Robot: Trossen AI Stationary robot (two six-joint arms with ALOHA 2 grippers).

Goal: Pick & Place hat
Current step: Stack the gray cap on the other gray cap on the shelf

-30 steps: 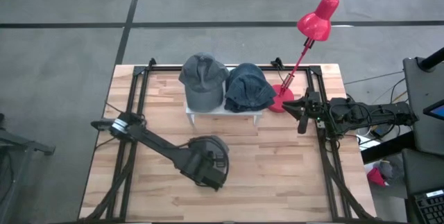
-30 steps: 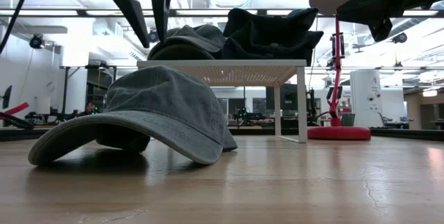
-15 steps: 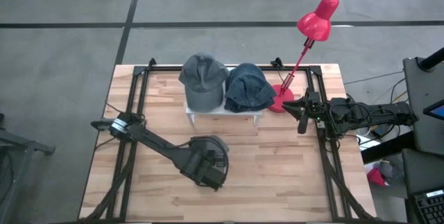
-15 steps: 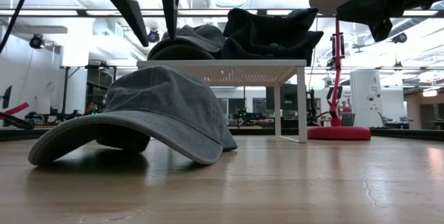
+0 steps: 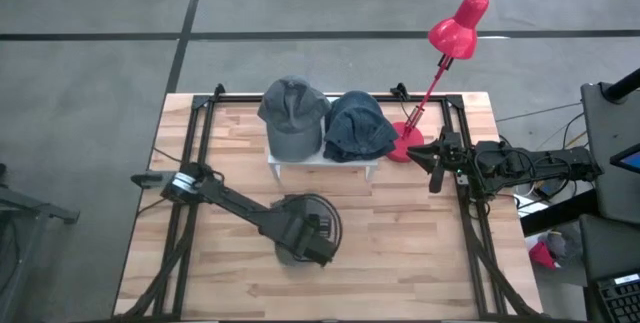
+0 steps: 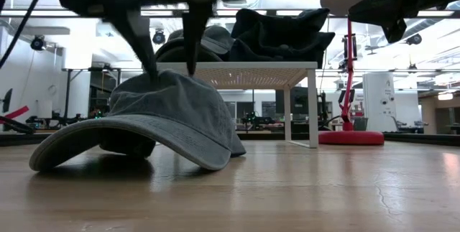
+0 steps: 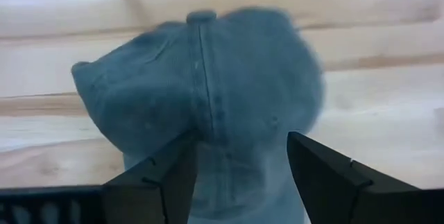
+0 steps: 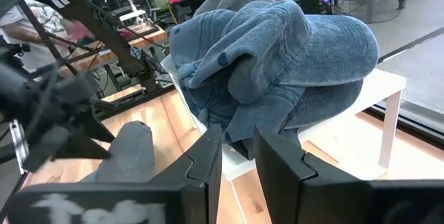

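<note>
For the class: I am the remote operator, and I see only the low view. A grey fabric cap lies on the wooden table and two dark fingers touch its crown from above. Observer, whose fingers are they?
Observer: The high view shows they belong to the left gripper. Its arm reaches slantwise across the table from the left edge.
Operator: Has it closed on the grey fabric cap?
Observer: No. In the left wrist view the fingers stand well apart, astride the crown.
Operator: And the other arm?
Observer: The right gripper waits at the table's right edge, beside the red desk lamp's base.
</note>
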